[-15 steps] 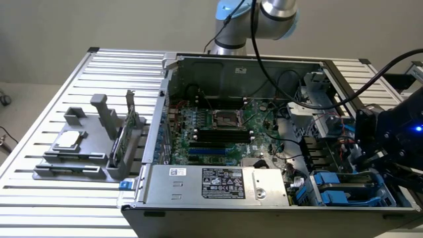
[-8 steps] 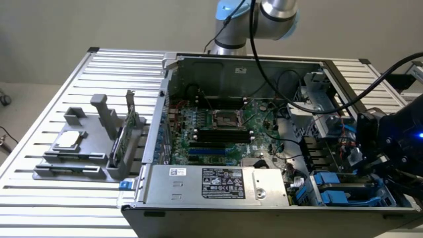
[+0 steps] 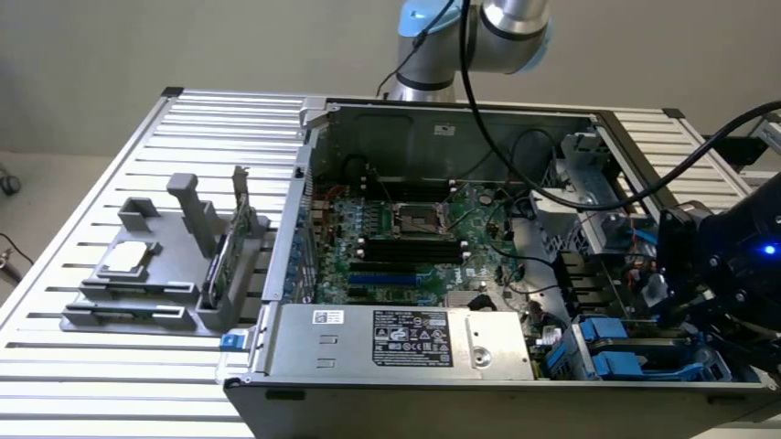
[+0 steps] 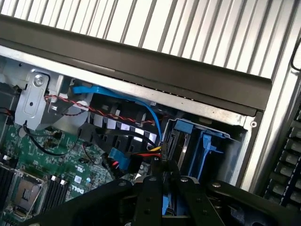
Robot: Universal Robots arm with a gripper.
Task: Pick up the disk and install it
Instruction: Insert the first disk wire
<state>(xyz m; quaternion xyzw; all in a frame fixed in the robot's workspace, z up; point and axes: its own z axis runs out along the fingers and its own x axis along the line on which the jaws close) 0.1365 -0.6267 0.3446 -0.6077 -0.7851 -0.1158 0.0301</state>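
Note:
My gripper [image 4: 165, 190] hangs over the drive bay corner of the open computer case [image 3: 366, 384]. Its two black fingers [image 4: 149, 200] stand close together, shut on a thin blue-edged part seen edge-on, the disk [image 4: 164, 206] in its blue bracket. Most of the disk is hidden by the fingers. Just beyond it sits the blue plastic drive cage [image 4: 202, 146], with a black plug on red and yellow wires [image 4: 157, 151] beside it. In the exterior view the arm's dark wrist head [image 3: 732, 265] hovers at the case's near right corner, above blue brackets [image 3: 610, 340].
The motherboard [image 3: 415, 238] fills the case floor, and the silver power supply [image 3: 403, 338] lies along the front. A blue cable [image 4: 141, 106] and twisted red-black wires [image 4: 103, 110] cross near the bay. A grey fixture [image 3: 159, 265] on the slatted table holds a small chip and an upright card.

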